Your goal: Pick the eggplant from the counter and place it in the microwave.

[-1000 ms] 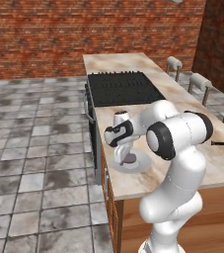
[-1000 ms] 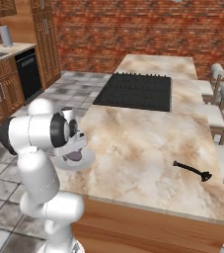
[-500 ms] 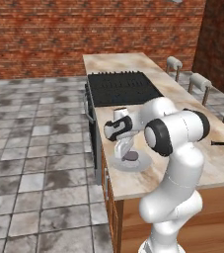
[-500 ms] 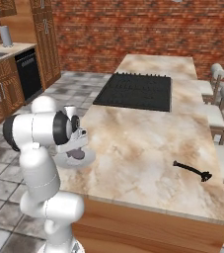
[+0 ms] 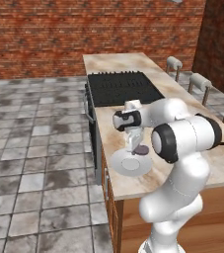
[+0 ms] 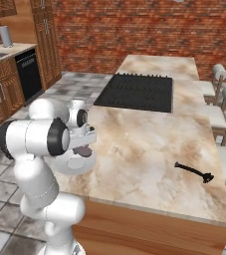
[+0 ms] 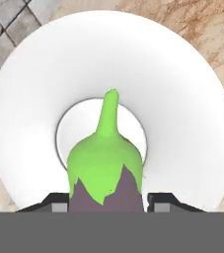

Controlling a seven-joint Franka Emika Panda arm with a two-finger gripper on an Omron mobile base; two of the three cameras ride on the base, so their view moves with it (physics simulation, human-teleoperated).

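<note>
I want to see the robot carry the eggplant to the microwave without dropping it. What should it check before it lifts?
1. Jaws shut on the eggplant: ok; the gripper has a finger tip on each side of it.
2. Eggplant lined up between the jaws: ok, green stem pointing away from the hand.
3. Eggplant off the white plate: cannot tell; the plate lies right beneath it.
4. Plate safely on the counter: ok, though it lies near the edge.
5. Black utensil out of the way: ok, far across the counter.
6. Microwave door open: cannot tell.
</note>
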